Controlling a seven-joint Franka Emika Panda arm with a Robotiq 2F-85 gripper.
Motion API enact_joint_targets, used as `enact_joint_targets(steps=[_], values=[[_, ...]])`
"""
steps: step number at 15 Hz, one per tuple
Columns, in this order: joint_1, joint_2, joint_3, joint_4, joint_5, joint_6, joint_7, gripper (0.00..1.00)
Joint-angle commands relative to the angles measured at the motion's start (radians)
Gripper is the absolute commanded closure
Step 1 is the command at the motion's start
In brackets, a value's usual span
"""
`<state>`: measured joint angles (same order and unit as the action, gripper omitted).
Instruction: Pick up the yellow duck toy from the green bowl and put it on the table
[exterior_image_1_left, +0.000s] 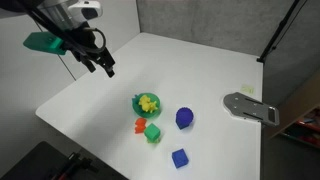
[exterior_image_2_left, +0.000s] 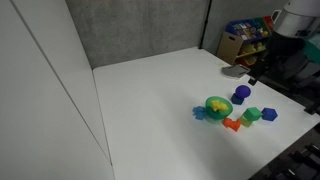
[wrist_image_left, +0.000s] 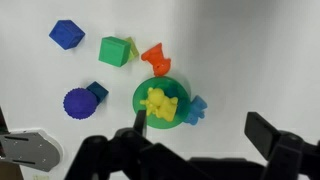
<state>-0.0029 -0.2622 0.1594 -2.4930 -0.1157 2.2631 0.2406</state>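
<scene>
The yellow duck toy (wrist_image_left: 160, 104) lies inside the green bowl (wrist_image_left: 166, 84) on the white table (wrist_image_left: 250, 50). Both exterior views also show the duck (exterior_image_1_left: 148, 102) (exterior_image_2_left: 217, 103) in the bowl (exterior_image_1_left: 136, 104) (exterior_image_2_left: 209, 108). My gripper (wrist_image_left: 203, 128) is open and empty, well above the table. In the wrist view one finger overlaps the bowl's edge and the other is off to the side over bare table. In an exterior view the gripper (exterior_image_1_left: 103, 65) hangs off to one side of the bowl and apart from it. In the exterior view with the shelf it (exterior_image_2_left: 255, 75) is dark and hard to make out.
Around the bowl lie an orange piece (wrist_image_left: 155, 60), a green cube (wrist_image_left: 114, 50), a blue cube (wrist_image_left: 66, 34), a spiky blue ball (wrist_image_left: 76, 102), a small dark-blue block (wrist_image_left: 97, 91) and a light-blue piece (wrist_image_left: 194, 109) touching the bowl. A grey flat object (exterior_image_1_left: 250, 107) lies near a table edge.
</scene>
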Motion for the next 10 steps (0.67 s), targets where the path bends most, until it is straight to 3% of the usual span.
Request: enact_joint_targets(steps=[1, 10], values=[[0.016, 0.000, -0.016, 0.001, -0.005, -0.002, 0.003, 0.00], [0.028, 0.043, -0.034, 0.025, 0.033, 0.023, -0.023, 0.00]])
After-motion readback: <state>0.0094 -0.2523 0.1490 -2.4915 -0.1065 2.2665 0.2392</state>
